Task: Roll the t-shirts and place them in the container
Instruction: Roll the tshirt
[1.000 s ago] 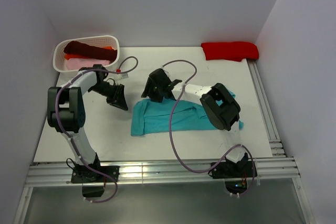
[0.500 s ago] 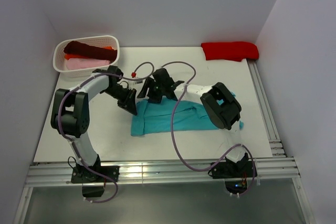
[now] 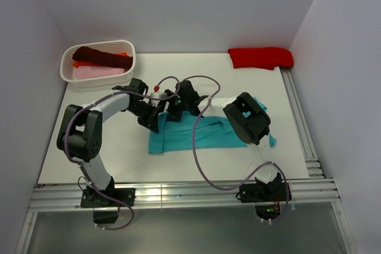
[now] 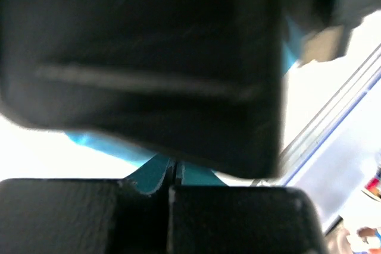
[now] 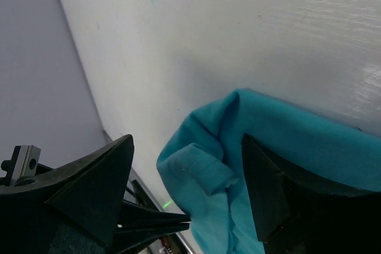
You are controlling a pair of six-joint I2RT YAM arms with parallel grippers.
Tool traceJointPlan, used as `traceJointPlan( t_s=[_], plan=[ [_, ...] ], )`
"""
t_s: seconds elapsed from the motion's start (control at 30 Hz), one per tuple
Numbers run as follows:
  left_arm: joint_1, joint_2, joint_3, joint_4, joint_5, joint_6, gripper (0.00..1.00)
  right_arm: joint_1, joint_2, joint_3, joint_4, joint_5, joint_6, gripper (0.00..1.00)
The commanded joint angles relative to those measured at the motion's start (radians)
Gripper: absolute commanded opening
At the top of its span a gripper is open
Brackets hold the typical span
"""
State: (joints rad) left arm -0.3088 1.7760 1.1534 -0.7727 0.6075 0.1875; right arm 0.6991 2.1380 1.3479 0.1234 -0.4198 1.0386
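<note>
Your teal t-shirt (image 3: 208,138) lies folded in a strip in the middle of the surface (image 3: 119,156). Both arms meet at its far left corner, likely to start the roll there. The right fingers (image 5: 89,188) stand spread over a turned-up fold (image 5: 202,173). The left fingers (image 4: 238,218) look closed together with teal at their tips; blur and a dark mass (image 4: 149,57) hide whether they pinch cloth.

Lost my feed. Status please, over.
Left gripper shut, seemingly pinching teal t-shirt at far-left corner. Right gripper open beside it. Shirt flat, unrolled. Grippers crowd each other.
</note>
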Motion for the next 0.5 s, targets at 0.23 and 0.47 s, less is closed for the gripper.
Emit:
traceJointPlan(
  t_s=[0.23,0.47],
  plan=[
    [-0.033,-0.237,-0.032,0.211,-0.159,-0.144,0.00,0.007,0.013,-0.053,0.245,-0.116,0.120,0.81],
    [-0.030,-0.282,0.014,0.193,-0.241,-0.172,0.00,0.007,0.046,-0.043,0.294,-0.143,0.155,0.74]
  ],
)
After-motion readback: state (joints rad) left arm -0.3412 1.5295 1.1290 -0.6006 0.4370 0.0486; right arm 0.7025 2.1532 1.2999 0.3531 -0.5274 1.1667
